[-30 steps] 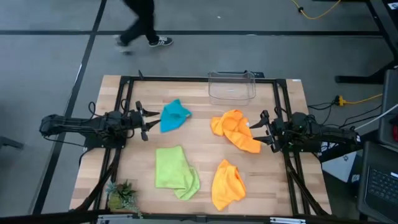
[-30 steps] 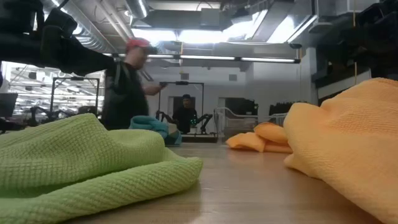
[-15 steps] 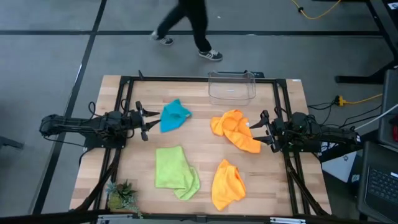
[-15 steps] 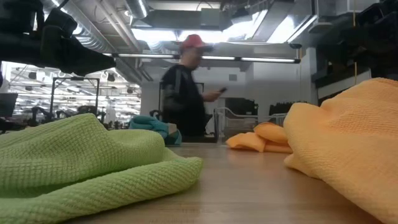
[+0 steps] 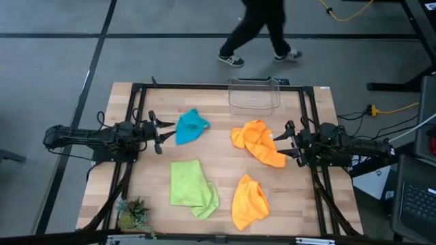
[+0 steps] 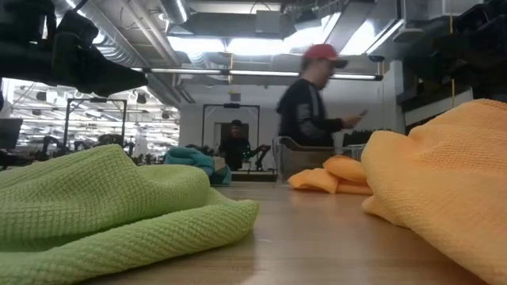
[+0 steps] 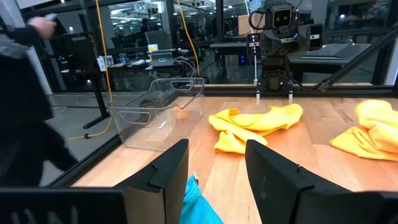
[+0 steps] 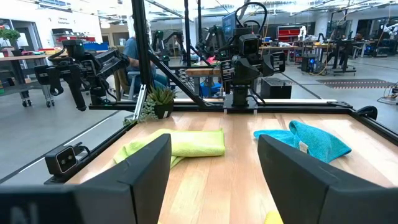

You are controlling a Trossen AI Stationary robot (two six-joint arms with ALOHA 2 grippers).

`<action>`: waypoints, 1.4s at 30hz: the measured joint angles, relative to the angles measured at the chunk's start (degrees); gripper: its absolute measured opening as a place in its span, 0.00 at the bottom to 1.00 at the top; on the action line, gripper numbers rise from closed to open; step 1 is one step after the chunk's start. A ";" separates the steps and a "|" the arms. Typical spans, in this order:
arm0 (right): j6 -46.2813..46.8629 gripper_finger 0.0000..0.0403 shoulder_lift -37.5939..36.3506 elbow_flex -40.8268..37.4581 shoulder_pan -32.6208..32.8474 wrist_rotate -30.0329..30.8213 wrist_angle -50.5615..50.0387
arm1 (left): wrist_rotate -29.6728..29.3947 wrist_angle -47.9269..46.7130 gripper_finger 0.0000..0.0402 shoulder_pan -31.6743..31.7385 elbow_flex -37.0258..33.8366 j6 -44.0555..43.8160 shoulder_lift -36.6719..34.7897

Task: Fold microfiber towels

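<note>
On the table, four crumpled towels [image 5: 194, 187], both hands [image 5: 158, 133] [image 5: 282, 143] apart, empty, walker's head cut off.

A robotics lab: other robot arms [image 8: 81, 74] on benches, exposed ceiling ducts [image 6: 127, 47].

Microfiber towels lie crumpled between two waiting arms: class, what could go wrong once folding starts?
1. The orange towel near the right claw is bunched, so a pinch may catch several layers.
2. The clear bin stands just behind it and could get knocked.
3. The turquoise towel lies right at the left claw, leaving little room.
</note>
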 joint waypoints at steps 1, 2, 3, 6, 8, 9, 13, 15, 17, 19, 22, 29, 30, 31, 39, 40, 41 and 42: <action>0.00 0.60 -0.02 0.01 0.02 0.00 0.00 | 0.00 0.00 0.38 -0.01 0.00 0.00 0.01; -0.01 0.60 -0.02 0.02 0.01 0.00 0.00 | -0.01 0.01 0.38 -0.02 0.01 0.00 0.01; 0.01 0.60 0.00 0.00 0.00 -0.02 0.00 | 0.01 0.01 0.38 0.00 -0.01 0.00 0.01; 0.00 0.60 -0.02 0.02 0.02 0.00 0.00 | -0.01 -0.01 0.38 0.00 0.00 0.00 0.00; 0.00 0.60 0.00 0.01 0.02 -0.01 0.00 | 0.00 0.01 0.38 -0.02 0.00 0.00 0.01; 0.01 0.60 -0.01 0.02 0.01 -0.02 0.00 | -0.01 -0.01 0.38 -0.02 -0.01 0.00 0.01; 0.01 0.60 0.00 0.02 0.00 -0.02 0.00 | -0.01 0.01 0.38 -0.01 -0.01 0.00 -0.01; -0.01 0.60 -0.02 0.02 0.02 0.00 0.00 | 0.01 -0.01 0.38 -0.02 -0.01 0.00 0.01; 0.00 0.60 -0.02 0.01 0.01 0.00 0.00 | -0.01 -0.01 0.38 0.00 0.00 0.00 0.00; 0.00 0.60 -0.01 0.02 0.01 0.00 0.03 | 0.00 0.00 0.38 -0.01 0.00 0.00 0.01; -0.01 0.60 -0.02 0.00 0.00 0.00 0.19 | -0.01 0.00 0.38 -0.02 0.01 0.00 0.01; 1.69 0.60 0.00 0.00 0.02 0.00 0.61 | -0.01 0.00 0.38 0.00 -0.01 0.00 0.01; 1.91 0.60 0.00 0.00 0.00 0.02 0.61 | -0.01 0.01 0.38 -0.02 -0.01 0.00 0.01; 1.85 0.60 0.00 0.02 0.00 0.00 0.59 | 0.00 0.00 0.38 -0.01 0.00 0.00 0.01; -1.30 0.60 -0.01 0.02 0.02 0.11 0.52 | -0.01 0.01 0.38 0.00 0.01 0.00 0.01; -1.36 0.60 -0.02 0.02 0.01 0.11 0.54 | 0.01 0.01 0.38 -0.02 -0.01 0.00 0.01; -1.41 0.60 0.00 0.00 0.00 0.17 0.56 | 0.00 0.00 0.38 -0.01 -0.01 0.00 0.01; -1.39 0.60 0.00 0.02 0.01 0.69 0.62 | -0.01 0.01 0.38 -0.02 -0.01 0.00 -0.01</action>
